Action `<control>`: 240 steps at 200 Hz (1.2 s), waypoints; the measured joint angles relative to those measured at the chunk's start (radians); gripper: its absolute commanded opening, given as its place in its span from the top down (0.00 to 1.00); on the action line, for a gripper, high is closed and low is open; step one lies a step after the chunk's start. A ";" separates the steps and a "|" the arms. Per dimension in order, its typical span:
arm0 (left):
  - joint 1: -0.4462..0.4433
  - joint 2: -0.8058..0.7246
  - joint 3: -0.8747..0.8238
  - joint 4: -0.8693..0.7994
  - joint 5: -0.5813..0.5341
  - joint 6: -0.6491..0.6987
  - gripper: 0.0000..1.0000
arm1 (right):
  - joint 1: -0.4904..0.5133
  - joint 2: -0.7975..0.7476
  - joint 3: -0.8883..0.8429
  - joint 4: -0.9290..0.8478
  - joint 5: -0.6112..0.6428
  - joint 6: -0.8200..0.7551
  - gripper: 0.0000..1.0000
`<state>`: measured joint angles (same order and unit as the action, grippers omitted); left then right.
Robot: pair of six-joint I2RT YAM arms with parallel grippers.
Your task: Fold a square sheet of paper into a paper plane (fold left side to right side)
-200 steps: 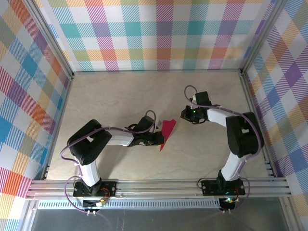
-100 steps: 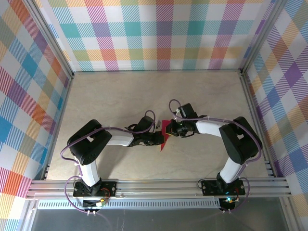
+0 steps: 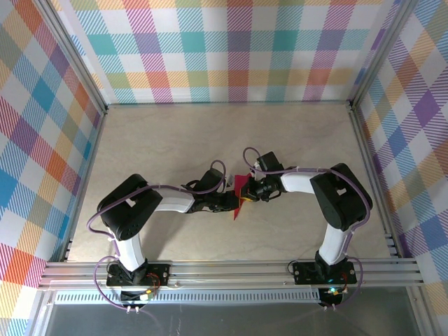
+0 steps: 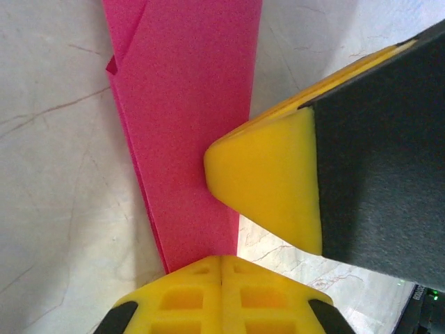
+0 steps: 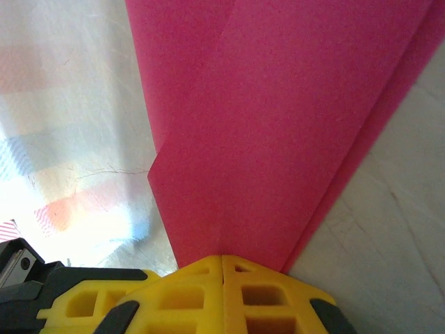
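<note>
The square sheet of paper is folded into a narrow, pointed magenta paper plane (image 3: 239, 207) lying at the table's middle, its creased layers plain in the wrist views (image 4: 188, 118) (image 5: 278, 125). My left gripper (image 3: 233, 201) (image 4: 221, 259) is shut, and its tips rest on the plane's narrow end from the left. From the right, my right gripper (image 3: 250, 192) (image 5: 222, 257) is also shut, its tips set on the wider part. No paper shows between either pair of jaws. The right gripper's yellow fingers (image 4: 271, 181) press the paper in the left wrist view.
The pale marbled table (image 3: 175, 140) is walled by plaid panels (image 3: 231, 49) at the back and both sides. An aluminium rail (image 3: 231, 271) carrying both arm bases runs along the near edge. Purple cables loop over both arms.
The right arm swung left from right of centre and set its shut gripper on the folded paper. The left arm and the paper stayed put.
</note>
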<state>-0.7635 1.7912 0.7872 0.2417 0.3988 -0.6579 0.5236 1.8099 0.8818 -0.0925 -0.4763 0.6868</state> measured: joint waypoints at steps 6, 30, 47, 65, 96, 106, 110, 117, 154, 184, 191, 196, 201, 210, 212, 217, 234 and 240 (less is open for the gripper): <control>0.001 -0.008 0.002 -0.019 0.000 0.005 0.96 | 0.000 0.002 0.006 -0.008 0.000 -0.009 1.00; 0.007 -0.070 0.012 -0.127 -0.005 0.039 0.87 | 0.000 0.009 0.023 -0.037 0.002 -0.036 1.00; 0.009 -0.121 0.021 -0.174 -0.008 0.051 0.79 | 0.000 0.011 0.027 -0.045 0.004 -0.048 1.00; 0.010 -0.162 0.024 -0.195 -0.003 0.069 0.71 | 0.000 0.011 0.029 -0.048 0.005 -0.053 1.00; 0.009 -0.179 0.012 -0.199 0.016 0.071 0.67 | 0.000 0.011 0.029 -0.048 0.004 -0.063 1.00; 0.006 -0.179 0.004 -0.199 0.027 0.067 0.71 | 0.000 0.011 0.029 -0.048 0.004 -0.065 1.00; 0.005 -0.179 0.001 -0.198 0.031 0.067 0.73 | 0.000 0.011 0.029 -0.048 0.004 -0.067 1.00; 0.003 -0.179 -0.002 -0.197 0.042 0.060 0.78 | 0.000 0.011 0.029 -0.048 0.004 -0.067 1.00; -0.022 -0.179 -0.004 -0.161 0.091 0.025 0.99 | 0.000 0.011 0.029 -0.049 0.005 -0.067 1.00; -0.033 -0.159 -0.004 -0.117 0.117 0.006 1.00 | 0.001 0.013 0.032 -0.052 0.005 -0.068 1.00; -0.035 -0.145 -0.003 -0.110 0.119 0.003 1.00 | 0.001 0.013 0.032 -0.055 0.005 -0.068 1.00; -0.036 -0.134 -0.003 -0.108 0.121 0.002 1.00 | 0.001 0.013 0.033 -0.055 0.005 -0.070 1.00; -0.037 -0.122 -0.003 -0.106 0.124 0.000 1.00 | 0.001 0.013 0.034 -0.057 0.006 -0.071 1.00; -0.038 -0.106 -0.003 -0.108 0.125 -0.003 1.00 | 0.001 0.013 0.035 -0.060 0.008 -0.073 1.00; -0.039 -0.102 -0.003 -0.108 0.125 -0.004 1.00 | 0.001 0.013 0.036 -0.060 0.009 -0.074 1.00; -0.039 -0.096 -0.003 -0.108 0.125 -0.004 1.00 | 0.001 0.014 0.037 -0.061 0.010 -0.074 1.00; -0.039 -0.077 -0.002 -0.108 0.126 -0.004 1.00 | 0.001 0.014 0.038 -0.064 0.012 -0.075 1.00; -0.039 -0.071 0.000 -0.108 0.126 -0.004 1.00 | 0.001 0.014 0.038 -0.064 0.012 -0.075 1.00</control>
<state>-0.8028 1.7199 0.7876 0.1341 0.5243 -0.6621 0.5247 1.8236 0.9199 -0.1570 -0.4641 0.6121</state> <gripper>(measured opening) 0.050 0.050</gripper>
